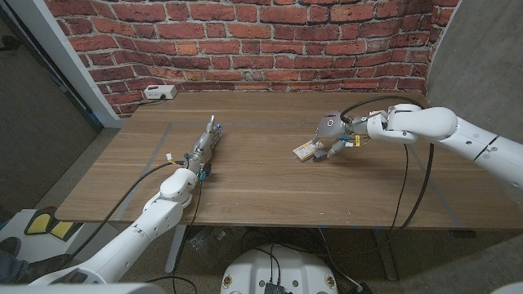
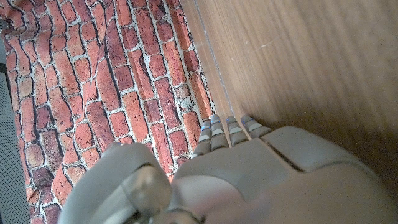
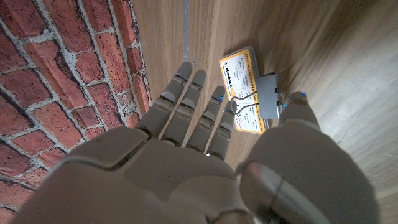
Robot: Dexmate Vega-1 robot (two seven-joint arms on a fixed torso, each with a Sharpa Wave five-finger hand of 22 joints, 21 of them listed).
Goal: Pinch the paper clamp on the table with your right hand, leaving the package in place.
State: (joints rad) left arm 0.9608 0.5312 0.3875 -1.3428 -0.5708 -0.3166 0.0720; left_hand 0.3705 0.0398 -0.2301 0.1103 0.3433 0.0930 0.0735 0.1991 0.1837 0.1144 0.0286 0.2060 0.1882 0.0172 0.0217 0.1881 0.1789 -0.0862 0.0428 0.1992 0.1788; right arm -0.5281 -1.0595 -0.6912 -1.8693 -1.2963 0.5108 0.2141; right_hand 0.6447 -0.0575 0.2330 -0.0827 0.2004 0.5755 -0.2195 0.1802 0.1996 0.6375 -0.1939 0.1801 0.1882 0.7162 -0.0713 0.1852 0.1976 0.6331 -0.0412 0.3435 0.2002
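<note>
Metal paper clamp (image 3: 268, 95), small, stiff and springy, sits on a light package (image 3: 244, 90) on the wooden surface (image 1: 261, 175); the right robot hand (image 3: 205, 155), fingers spread and holding nothing, should squeeze its wire handles.

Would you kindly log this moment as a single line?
right hand: open, at grey metal paper clamp, no pinch yet | clamp on yellow-and-white package on wooden table | left hand: idle
</note>
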